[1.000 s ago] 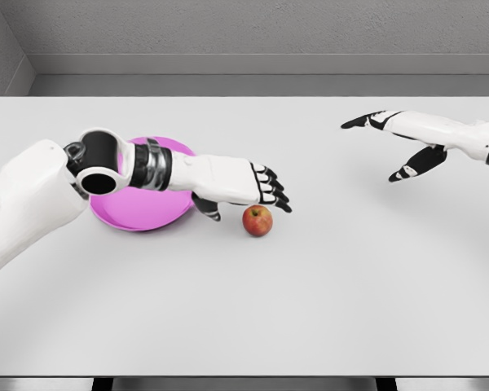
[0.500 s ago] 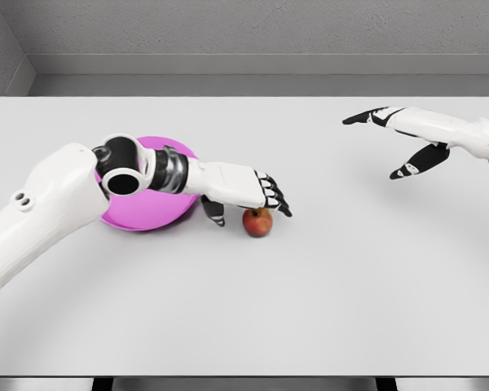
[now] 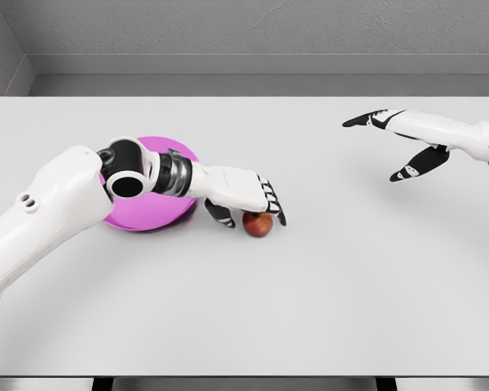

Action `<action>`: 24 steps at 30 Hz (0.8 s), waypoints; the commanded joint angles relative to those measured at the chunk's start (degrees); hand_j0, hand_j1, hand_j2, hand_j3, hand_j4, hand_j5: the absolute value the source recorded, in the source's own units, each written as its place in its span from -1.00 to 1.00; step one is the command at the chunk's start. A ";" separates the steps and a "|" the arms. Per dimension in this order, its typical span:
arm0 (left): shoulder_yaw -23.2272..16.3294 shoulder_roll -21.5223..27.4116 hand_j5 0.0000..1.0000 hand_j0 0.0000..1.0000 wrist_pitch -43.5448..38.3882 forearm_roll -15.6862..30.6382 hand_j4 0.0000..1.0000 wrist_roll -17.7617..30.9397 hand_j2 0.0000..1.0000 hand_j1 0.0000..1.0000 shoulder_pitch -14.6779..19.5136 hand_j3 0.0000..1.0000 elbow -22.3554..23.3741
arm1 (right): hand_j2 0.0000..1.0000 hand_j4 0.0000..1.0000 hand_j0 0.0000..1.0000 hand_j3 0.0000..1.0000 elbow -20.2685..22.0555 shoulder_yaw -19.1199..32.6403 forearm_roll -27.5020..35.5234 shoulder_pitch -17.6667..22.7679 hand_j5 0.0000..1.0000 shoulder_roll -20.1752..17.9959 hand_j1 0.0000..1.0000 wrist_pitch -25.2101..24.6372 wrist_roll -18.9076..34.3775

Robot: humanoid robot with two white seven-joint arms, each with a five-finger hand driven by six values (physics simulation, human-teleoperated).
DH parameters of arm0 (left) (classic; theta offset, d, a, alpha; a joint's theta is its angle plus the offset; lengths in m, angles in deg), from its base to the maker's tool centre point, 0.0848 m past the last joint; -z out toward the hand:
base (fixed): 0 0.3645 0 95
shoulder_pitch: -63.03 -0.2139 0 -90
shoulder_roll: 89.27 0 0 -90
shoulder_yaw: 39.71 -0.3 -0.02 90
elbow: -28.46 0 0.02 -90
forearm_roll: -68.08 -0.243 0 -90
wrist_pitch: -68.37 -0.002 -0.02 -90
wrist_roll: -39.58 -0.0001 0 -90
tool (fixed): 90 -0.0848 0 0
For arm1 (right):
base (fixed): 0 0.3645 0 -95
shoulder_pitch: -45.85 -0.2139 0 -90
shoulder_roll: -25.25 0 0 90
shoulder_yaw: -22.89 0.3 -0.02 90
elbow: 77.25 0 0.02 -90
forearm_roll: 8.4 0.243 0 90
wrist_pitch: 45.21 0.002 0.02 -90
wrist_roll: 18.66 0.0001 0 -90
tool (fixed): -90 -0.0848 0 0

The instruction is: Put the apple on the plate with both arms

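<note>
The apple (image 3: pixel 257 225) sits on the table (image 3: pixel 310 285) just right of the pink plate (image 3: pixel 147 218), not yet on it. Over the last second my left hand (image 3: pixel 246 195) has dropped onto it from above, so the grasp is starting. My fingers (image 3: pixel 270 205) drape over its top, thumb beside it, not yet closed. My right hand (image 3: pixel 407 142) hangs spread, far right.

Sim test bench, not a real room: plain white table (image 3: pixel 326 309), bare grey textured wall (image 3: pixel 269 28) at far side.
</note>
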 commanded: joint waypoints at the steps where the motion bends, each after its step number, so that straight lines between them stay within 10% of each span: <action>1: -0.01 0.01 0.65 0.65 -0.14 0.27 0.65 -0.02 0.65 0.65 0.00 0.65 -0.07 | 1.00 1.00 1.00 1.00 0.03 0.03 0.43 0.00 1.00 -0.06 1.00 -0.16 -0.02; 10: -0.10 0.01 0.05 0.05 -0.14 0.54 0.05 -0.02 0.05 0.05 0.00 0.05 -0.24 | 1.00 1.00 1.00 1.00 0.12 0.03 0.34 0.00 1.00 -0.06 1.00 -0.16 -0.02; 24: 0.78 4.31 0.02 0.02 -0.14 6.77 0.02 -0.02 0.02 0.02 2.55 0.02 -0.51 | 1.00 1.00 1.00 1.00 0.20 0.03 0.34 0.00 1.00 0.03 1.00 -0.16 -0.02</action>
